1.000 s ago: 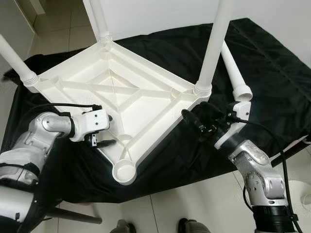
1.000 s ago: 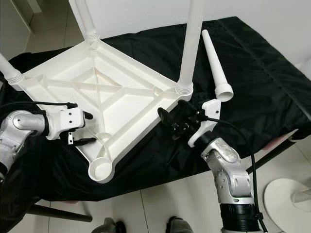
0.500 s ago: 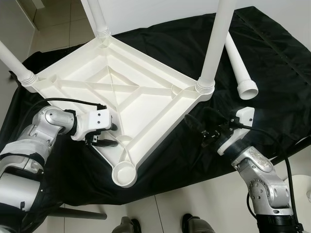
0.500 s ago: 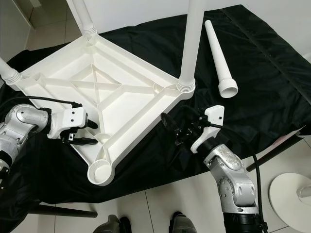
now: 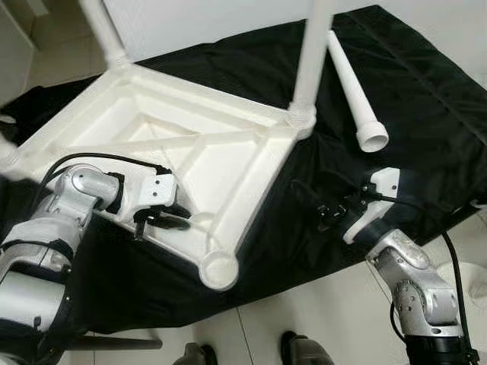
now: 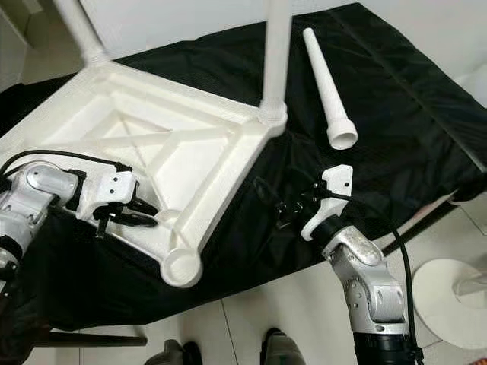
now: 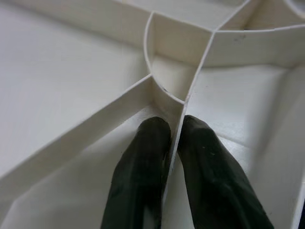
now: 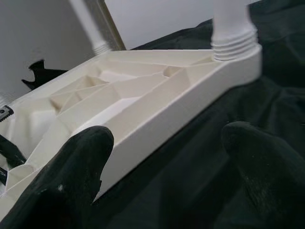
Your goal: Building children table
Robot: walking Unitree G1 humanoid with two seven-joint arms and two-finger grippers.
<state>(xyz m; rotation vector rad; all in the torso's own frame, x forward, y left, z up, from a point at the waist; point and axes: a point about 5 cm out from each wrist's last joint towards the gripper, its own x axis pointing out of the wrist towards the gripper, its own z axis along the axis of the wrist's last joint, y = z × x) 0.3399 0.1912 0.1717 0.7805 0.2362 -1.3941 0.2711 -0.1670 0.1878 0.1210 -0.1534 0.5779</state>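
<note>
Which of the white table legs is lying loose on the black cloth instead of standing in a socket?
The loose leg lying flat beyond the right claw, wide open end toward the robot. The other legs stand upright in the upturned tabletop.

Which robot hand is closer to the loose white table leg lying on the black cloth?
Right. The right end effector hovers just below the loose leg; the left end effector grips the tabletop, farther away.
</note>
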